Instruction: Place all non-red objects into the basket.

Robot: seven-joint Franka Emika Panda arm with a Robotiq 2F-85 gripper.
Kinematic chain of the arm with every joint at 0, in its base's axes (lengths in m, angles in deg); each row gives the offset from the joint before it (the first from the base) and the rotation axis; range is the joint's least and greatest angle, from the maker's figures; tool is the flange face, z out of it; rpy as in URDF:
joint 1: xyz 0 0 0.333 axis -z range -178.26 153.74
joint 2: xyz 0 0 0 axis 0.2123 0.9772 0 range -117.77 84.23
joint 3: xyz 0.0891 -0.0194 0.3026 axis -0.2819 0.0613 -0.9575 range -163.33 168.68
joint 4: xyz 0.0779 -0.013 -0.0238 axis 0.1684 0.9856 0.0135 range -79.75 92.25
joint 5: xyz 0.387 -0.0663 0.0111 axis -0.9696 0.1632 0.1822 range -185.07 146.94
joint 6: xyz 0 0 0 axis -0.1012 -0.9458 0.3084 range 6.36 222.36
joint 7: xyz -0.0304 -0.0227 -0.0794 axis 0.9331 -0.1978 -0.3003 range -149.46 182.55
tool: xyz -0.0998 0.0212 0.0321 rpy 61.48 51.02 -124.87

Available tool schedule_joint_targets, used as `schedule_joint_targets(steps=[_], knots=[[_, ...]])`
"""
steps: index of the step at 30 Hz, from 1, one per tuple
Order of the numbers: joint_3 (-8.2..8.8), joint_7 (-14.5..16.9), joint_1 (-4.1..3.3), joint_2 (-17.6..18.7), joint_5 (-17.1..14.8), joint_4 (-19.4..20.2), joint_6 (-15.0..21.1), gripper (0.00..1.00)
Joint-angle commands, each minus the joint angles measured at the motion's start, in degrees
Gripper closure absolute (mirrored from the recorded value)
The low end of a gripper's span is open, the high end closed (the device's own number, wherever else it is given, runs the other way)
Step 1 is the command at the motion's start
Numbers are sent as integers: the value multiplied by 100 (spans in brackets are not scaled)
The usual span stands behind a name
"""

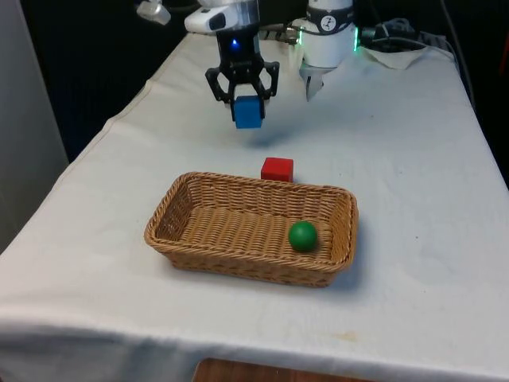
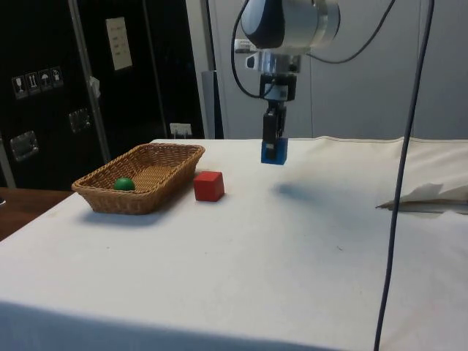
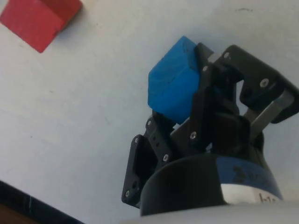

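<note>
The black two-finger gripper [image 1: 242,94] hides the top of the small blue cube [image 1: 248,112], which it grips between its fingers above the table [image 1: 413,183], clear of the cloth; in the wrist view one finger [image 3: 205,100] covers the cube's side. The white cloth over the table is wrinkled at the far right of the front view, where cables lie. Dark cabinets stand behind the table in the side view. The oblong woven wicker basket [image 1: 199,239] sits near the table's middle, holding a green ball [image 1: 302,235] at its right end in the front view. A red cube [image 1: 277,169] rests on the cloth just beyond the basket's far rim, between basket and gripper
</note>
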Motion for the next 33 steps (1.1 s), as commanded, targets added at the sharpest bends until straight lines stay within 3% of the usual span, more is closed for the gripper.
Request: schedule_joint_targets(steps=[1,2,3,6,10,11,13,18,19,25,28,29,33], knots=[[74,-143,-40,-17,206,-52,-92,97],[6,-17,0,-34,40,-17,-23,97],[80,-160,-34,-46,246,-74,-115,97],[92,-212,-29,-149,390,-160,-223,97],[109,-269,-29,-235,539,-235,-315,97],[69,-166,0,-269,407,-223,-286,97],[115,-309,-23,-286,653,-275,-367,97],[126,-344,-17,-258,848,-315,-355,97],[86,-258,0,-332,733,-286,-355,97],[149,-510,-23,-166,1226,-390,-350,97],[115,-481,-6,-212,1220,-401,-355,97],[149,-613,-34,-143,1381,-498,-407,97],[143,-682,-46,-160,1450,-665,-544,97]])
